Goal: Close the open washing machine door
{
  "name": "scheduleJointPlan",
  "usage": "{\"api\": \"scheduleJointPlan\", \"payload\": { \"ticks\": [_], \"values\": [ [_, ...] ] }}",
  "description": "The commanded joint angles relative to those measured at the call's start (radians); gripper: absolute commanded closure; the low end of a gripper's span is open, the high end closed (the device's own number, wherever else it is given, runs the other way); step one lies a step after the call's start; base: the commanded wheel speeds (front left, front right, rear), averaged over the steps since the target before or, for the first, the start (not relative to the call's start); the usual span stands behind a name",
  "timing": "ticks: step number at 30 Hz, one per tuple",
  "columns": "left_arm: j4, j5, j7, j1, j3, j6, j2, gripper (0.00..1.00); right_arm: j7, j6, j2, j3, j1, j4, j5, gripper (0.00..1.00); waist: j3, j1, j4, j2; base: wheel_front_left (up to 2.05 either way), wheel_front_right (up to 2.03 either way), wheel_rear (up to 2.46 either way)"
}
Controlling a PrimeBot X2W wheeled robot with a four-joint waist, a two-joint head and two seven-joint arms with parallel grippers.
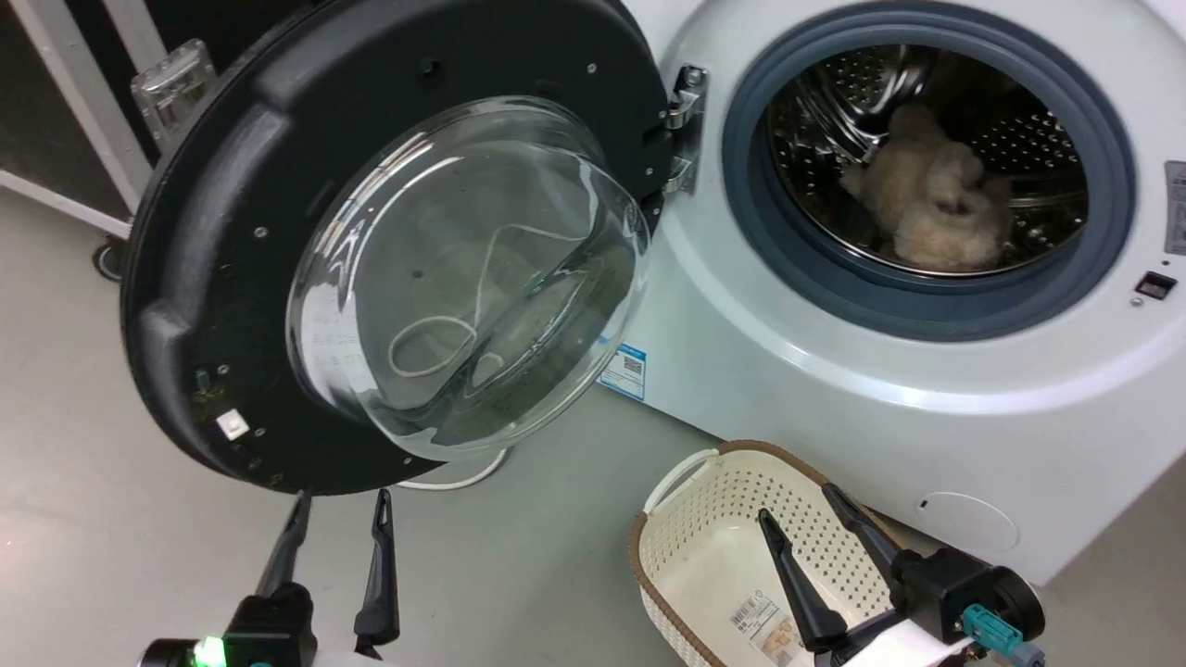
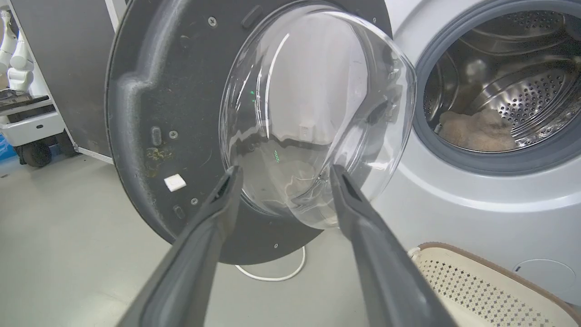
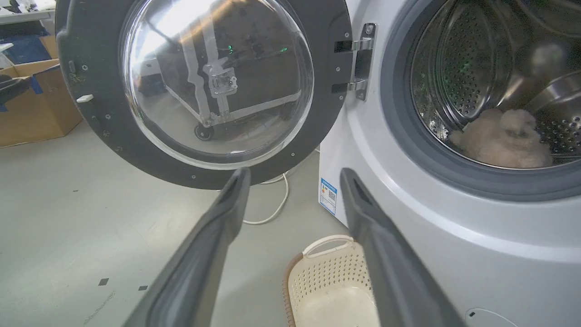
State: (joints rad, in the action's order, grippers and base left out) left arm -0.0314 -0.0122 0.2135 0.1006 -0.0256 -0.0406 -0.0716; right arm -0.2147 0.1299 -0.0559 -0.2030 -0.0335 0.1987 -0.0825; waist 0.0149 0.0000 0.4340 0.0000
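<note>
The washing machine door (image 1: 232, 232) stands swung wide open on its hinge (image 1: 684, 120), its black inner rim and bulging glass bowl (image 1: 473, 278) facing me. The white washing machine (image 1: 834, 389) fills the right, with a steel drum (image 1: 1010, 139) holding a fluffy beige item (image 1: 931, 208). My left gripper (image 1: 341, 505) is open just below the door's lower edge, apart from it; in the left wrist view the left gripper (image 2: 283, 175) points at the door (image 2: 168, 91) and its glass bowl. My right gripper (image 1: 804, 500) hangs open over the basket, and the right gripper (image 3: 292, 175) faces the door (image 3: 327, 36) and the washer (image 3: 408, 236).
A cream perforated laundry basket (image 1: 686, 500) with a brown rim sits on the floor before the washer. A white cable (image 1: 454, 482) lies under the door. A cardboard box (image 3: 36, 104) and a wheeled unit (image 2: 27, 131) stand off to the left on grey floor.
</note>
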Motion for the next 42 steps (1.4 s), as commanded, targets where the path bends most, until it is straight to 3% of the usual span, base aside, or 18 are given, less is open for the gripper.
{"api": "scheduleJointPlan", "payload": {
  "ticks": [1, 2, 9, 12, 14, 19, 23, 33, 42],
  "values": [
    [0.002, -0.005, 0.011, 0.014, -0.004, 0.002, -0.002, 0.67, -0.010, 0.001, -0.002, -0.005, -0.003, 0.006, -0.012, 0.00, 0.000, 0.0000, 0.007, 0.0000, 0.00, 0.00, 0.00],
    [0.003, -0.006, 0.013, 0.014, -0.007, 0.005, -0.003, 1.00, -0.012, 0.001, -0.002, -0.006, -0.002, 0.008, -0.013, 0.00, -0.001, 0.0000, 0.011, 0.0000, 0.00, 0.00, 0.00],
    [-0.123, -0.061, 0.036, -0.020, 0.025, 0.022, 0.003, 1.00, -0.035, 0.001, 0.000, 0.003, 0.021, 0.010, -0.016, 0.00, -0.009, 0.0000, 0.060, 0.0000, 0.00, 0.00, 0.00],
    [-0.193, -0.225, 0.042, -0.065, 0.108, 0.023, 0.016, 1.00, -0.041, 0.001, 0.001, 0.015, 0.035, 0.003, -0.013, 0.00, -0.015, 0.0000, 0.070, 0.0000, 0.00, 0.00, 0.00],
    [-0.215, -0.266, 0.046, -0.104, 0.155, 0.052, 0.014, 1.00, -0.045, 0.001, 0.002, 0.020, 0.045, -0.003, -0.012, 0.00, -0.020, 0.0000, 0.075, 0.0000, 0.00, 0.00, 0.00],
    [-0.204, -0.353, 0.047, -0.232, 0.277, 0.104, -0.058, 1.00, -0.047, 0.001, 0.001, 0.021, 0.047, -0.015, 0.001, 0.00, -0.057, 0.0000, 0.036, 0.0000, 0.00, 0.00, 0.00],
    [-0.134, -0.458, -0.029, -0.367, 0.364, 0.110, -0.146, 1.00, -0.047, 0.001, -0.013, 0.021, 0.037, -0.020, 0.003, 0.00, -0.083, 0.0000, 0.005, 0.0000, 0.00, 0.00, 0.00],
    [0.225, -0.778, -0.380, -0.658, 0.527, 0.032, -0.298, 1.00, -0.047, 0.001, -0.043, -0.002, 0.003, -0.025, -0.013, 0.00, -0.127, 0.0000, -0.056, 0.0000, 0.00, 0.00, 0.00],
    [0.476, -1.022, -0.690, -0.779, 0.603, -0.071, -0.313, 1.00, -0.047, 0.001, -0.054, -0.020, -0.008, -0.016, -0.023, 0.00, -0.141, 0.0000, -0.081, 0.0000, 0.00, 0.00, 0.00]
  ]
}}
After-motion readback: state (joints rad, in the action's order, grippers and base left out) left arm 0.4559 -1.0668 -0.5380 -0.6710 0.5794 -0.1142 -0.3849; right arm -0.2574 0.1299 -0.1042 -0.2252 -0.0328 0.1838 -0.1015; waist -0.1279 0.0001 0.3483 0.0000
